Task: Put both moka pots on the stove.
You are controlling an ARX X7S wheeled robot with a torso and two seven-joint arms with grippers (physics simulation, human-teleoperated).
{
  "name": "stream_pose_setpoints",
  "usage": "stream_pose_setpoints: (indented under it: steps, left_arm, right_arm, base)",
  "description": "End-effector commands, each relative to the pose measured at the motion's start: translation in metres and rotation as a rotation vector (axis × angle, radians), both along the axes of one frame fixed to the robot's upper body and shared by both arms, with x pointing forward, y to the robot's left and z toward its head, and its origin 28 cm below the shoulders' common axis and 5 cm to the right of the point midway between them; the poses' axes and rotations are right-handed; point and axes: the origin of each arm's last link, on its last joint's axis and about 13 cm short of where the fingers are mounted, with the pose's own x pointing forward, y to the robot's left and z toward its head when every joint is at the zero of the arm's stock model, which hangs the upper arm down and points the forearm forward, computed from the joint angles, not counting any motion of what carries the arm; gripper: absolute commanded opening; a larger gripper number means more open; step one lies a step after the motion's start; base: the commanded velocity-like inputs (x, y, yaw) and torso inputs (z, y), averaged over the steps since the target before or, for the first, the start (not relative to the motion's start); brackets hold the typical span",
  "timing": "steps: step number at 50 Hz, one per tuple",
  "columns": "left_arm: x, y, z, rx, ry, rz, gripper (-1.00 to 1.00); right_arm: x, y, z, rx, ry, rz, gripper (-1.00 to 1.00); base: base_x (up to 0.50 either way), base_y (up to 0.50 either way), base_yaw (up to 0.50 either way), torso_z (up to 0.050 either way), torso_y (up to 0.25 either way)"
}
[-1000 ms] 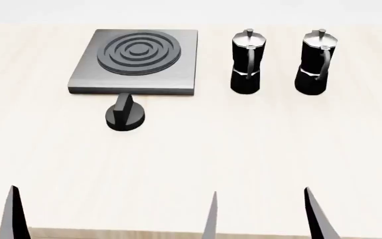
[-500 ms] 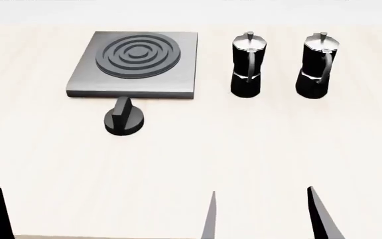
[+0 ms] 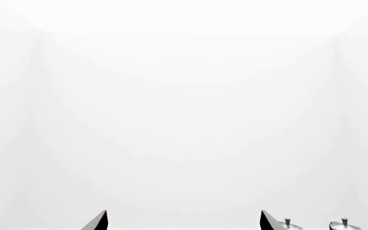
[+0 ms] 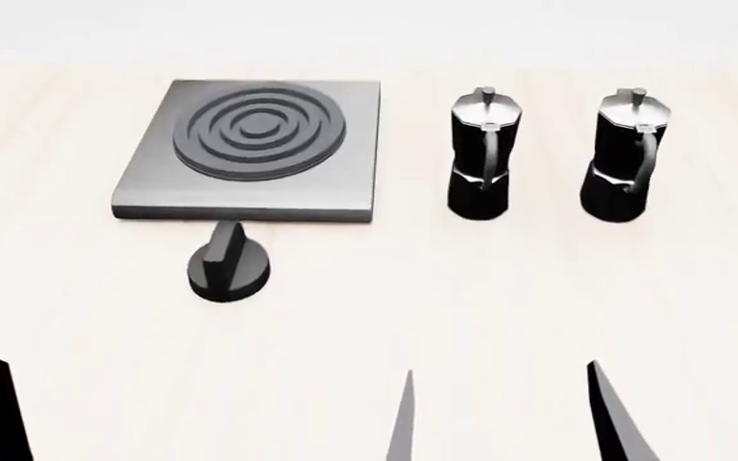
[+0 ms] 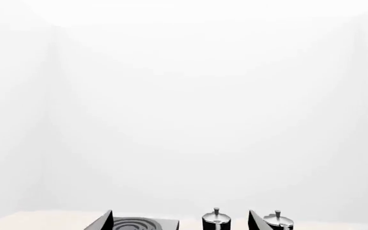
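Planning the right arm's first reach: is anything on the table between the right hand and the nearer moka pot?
Nothing visible. Bare table lies between the right hand and the pot; the knob sits off by the stove.

only the end effector fingers [image 4: 619, 418] show up: thin, pointy, plain black blades, no markings or cables

A pale, light-wood table [image 4: 382, 317] carries four things. At far left lies the flat square brushed-grey metal stove [image 4: 249, 152] with its raised ring burner. Just in front of it sits a squat black round knob [image 4: 228, 266]. To the right stand two tall glossy black faceted moka pots with silvery lids, the nearer-left pot [image 4: 479, 154] and the right pot [image 4: 626, 156], apart, upright.
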Motion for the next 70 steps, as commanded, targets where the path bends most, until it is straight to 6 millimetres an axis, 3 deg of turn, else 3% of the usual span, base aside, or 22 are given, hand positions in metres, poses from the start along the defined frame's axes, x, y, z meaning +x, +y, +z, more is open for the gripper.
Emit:
stream_pose_setpoints:
  steps: [1, 70]
  left_arm:
    - [0.0020, 0.0001, -0.0024, 0.000, 0.008, 0.001, 1.00]
    - [0.0040, -0.0017, -0.0061, -0.005, 0.022, -0.012, 1.00]
  right_arm:
    - [0.0005, 0.0009, -0.0013, 0.000, 0.005, 0.004, 1.00]
    - [0.0039, 0.0004, -0.0037, 0.005, 0.015, -0.001, 1.00]
  base:
    - [0.20, 0.00, 0.00, 0.000, 0.000]
    - [0.20, 0.00, 0.00, 0.000, 0.000]
